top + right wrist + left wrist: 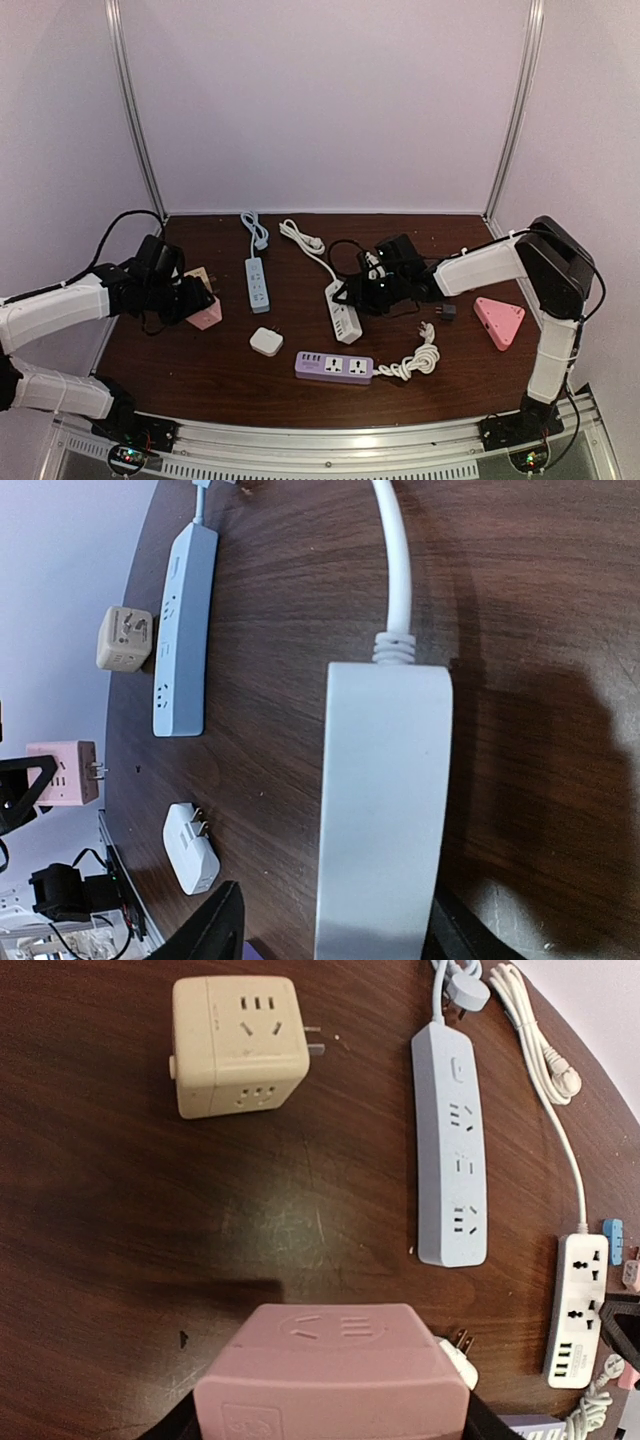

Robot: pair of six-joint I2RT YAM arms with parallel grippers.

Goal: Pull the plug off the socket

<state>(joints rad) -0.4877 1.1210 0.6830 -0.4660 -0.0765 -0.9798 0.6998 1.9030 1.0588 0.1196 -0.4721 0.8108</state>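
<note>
Step, likely: carrying pulled plug away, releasing strip | left gripper (198, 303) pinches pink cube plug (330, 1380) by left edge | right gripper (362, 297) spread astride white power strip (385, 800), midway between side edges | no seated plug visible | next: you set plug down, back off strip.

Dark wood table (200, 380), metal corner posts (133, 100), walls (330, 100) pale lilac, poss. white.

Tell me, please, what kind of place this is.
Probably a robot laboratory test booth, not a home: white panel walls on aluminium posts, a left arm and a right arm bolted at the near edge of the dark wooden table, and several power strips on it.
</note>
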